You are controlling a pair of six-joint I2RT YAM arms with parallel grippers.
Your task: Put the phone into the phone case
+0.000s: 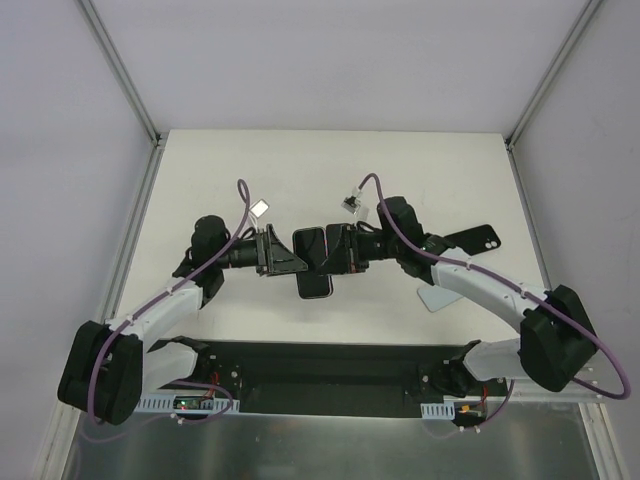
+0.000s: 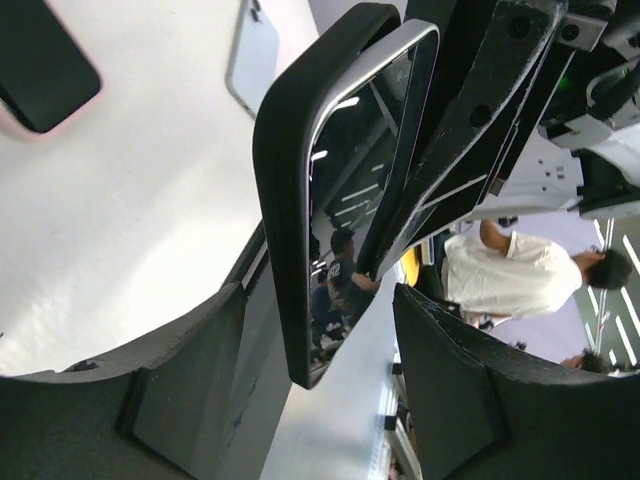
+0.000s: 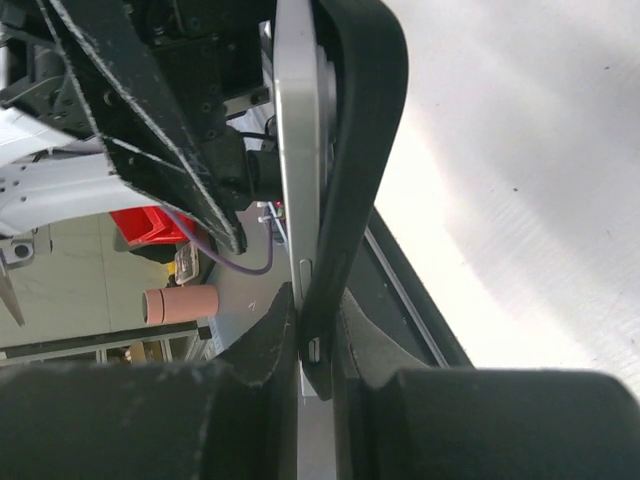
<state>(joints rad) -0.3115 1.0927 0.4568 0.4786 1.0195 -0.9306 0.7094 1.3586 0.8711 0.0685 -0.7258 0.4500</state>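
The phone (image 1: 310, 248) is held clear of the table (image 1: 330, 170) between the two arms, with its long axis running across the line from one set of fingers to the other. The screen is turned away from the table and the phone case (image 2: 272, 200) lies on the table side. The right gripper (image 3: 318, 325) is closed across the thickness of the stack, so that one long side of phone and case together is pinched between its pads. The left gripper (image 2: 318, 295) is spread wide about the opposite long side. Its table-side finger (image 2: 190, 390) lies just beside the back of the case, though contact cannot be confirmed, and its other finger (image 2: 470, 400) stands apart from the screen, so nothing is gripped by it. In the right wrist view a narrow gap is seen between case and phone toward the end away from the right fingers. That end is therefore judged not fully seated. The unseated end lies off to one side of the left fingers, and the left arm is the only free one. A squeeze across the thickness at that end is judged to be what is called for, while the right grip is maintained. If pressure is applied off the line between the two sets of fingers, the stack may pivot in the right pads.
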